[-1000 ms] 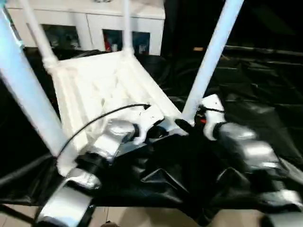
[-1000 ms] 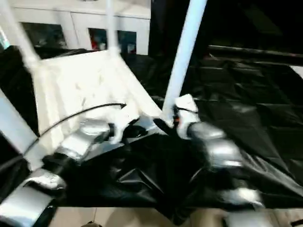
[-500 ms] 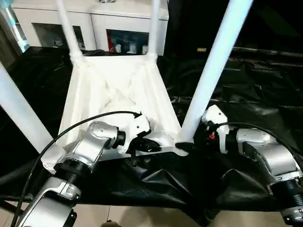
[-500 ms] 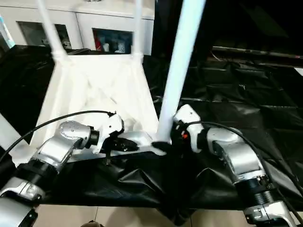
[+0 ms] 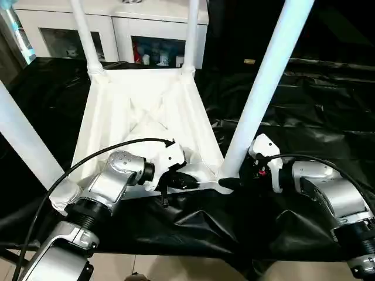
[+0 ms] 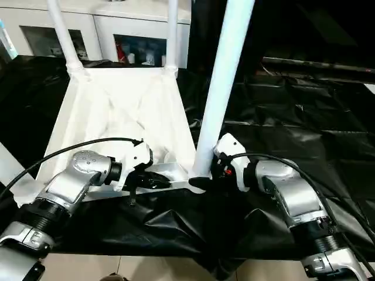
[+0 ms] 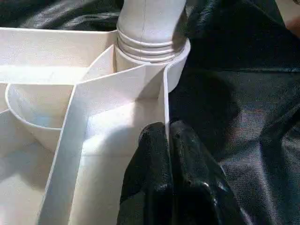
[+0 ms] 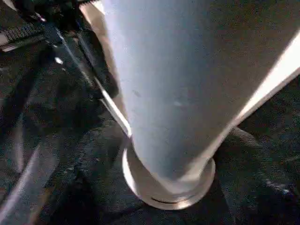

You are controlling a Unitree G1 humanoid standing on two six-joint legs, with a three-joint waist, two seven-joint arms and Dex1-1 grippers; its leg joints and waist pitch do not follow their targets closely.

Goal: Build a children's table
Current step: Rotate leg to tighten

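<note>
Surface: black sheeting (image 5: 304, 111) is covering a big table, wrinkled and bunching at the near edge; a pale floor is showing below it.
Background: a white cabinet (image 5: 117, 32) with glass doors is standing at the far side.
Tabletop: the white plastic tabletop (image 5: 146, 117) is lying upside down on the sheeting, ribbed underside facing up, left of the middle.
Legs: four white legs are standing up from its corner sockets; the far left leg (image 5: 85, 35) and far right leg (image 5: 190, 35) are rising beside the cabinet, the near left leg (image 5: 26, 140) is leaning at the left edge, and the near right leg (image 5: 263, 88) is rising from the near right socket (image 7: 150, 42).
Left gripper: the left gripper (image 7: 168, 140) is sitting at the near edge of the tabletop, just left of the near right socket; its black fingers (image 7: 150, 159) are pinching together on the thin upright side wall of the tabletop, one finger on each face.
Right gripper: the right gripper (image 5: 231, 182) is reaching in from the right at the foot of the near right leg, its dark fingertip lying against the socket; how far its jaws are standing apart, I cannot tell.
</note>
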